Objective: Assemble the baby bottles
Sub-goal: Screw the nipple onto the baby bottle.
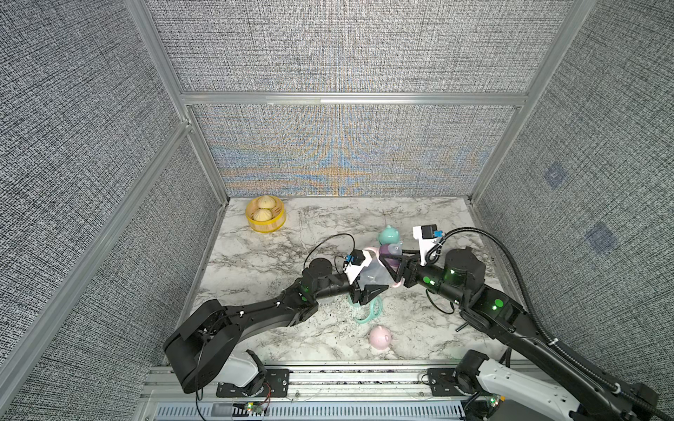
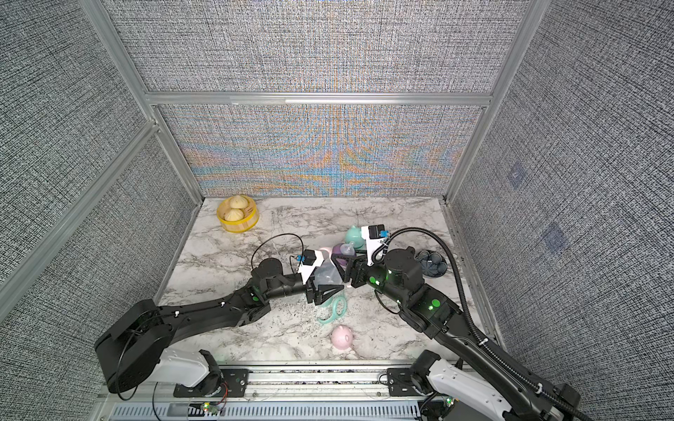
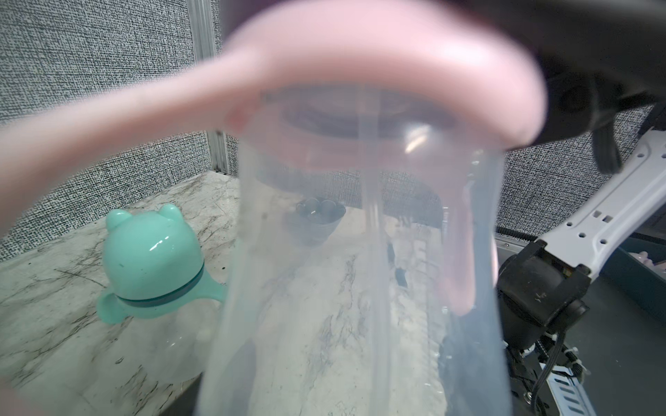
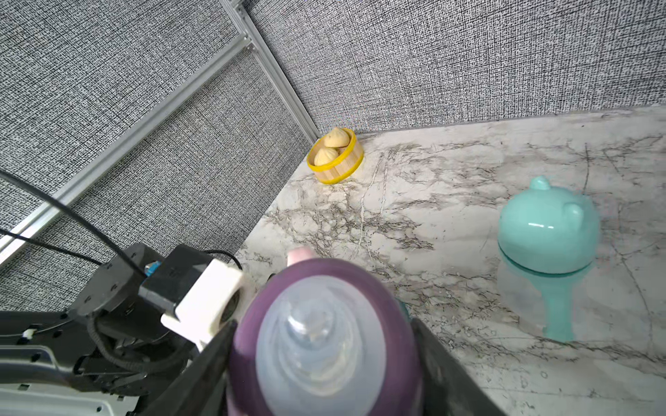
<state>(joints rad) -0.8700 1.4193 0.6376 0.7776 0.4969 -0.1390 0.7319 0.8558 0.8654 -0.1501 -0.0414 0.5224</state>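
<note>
Both grippers are holding on — left gripper [image 1: 366, 280] clamping the clear bottle [image 3: 360, 288], right gripper [image 1: 392, 260] pinching its purple collar [image 4: 248, 309] — so a tilted twist may be risking cross-threading or slippage.

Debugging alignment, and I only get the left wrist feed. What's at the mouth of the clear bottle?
Observer: The right pincer grips a purple collar with a clear nipple at the bottle mouth.
Operator: Any cap for it?
Observer: A pink cap lies alone on the table near the front edge.
Operator: Other loose parts?
Observer: A mint handle lies on the table, just on the near side of the held bottle.
</note>
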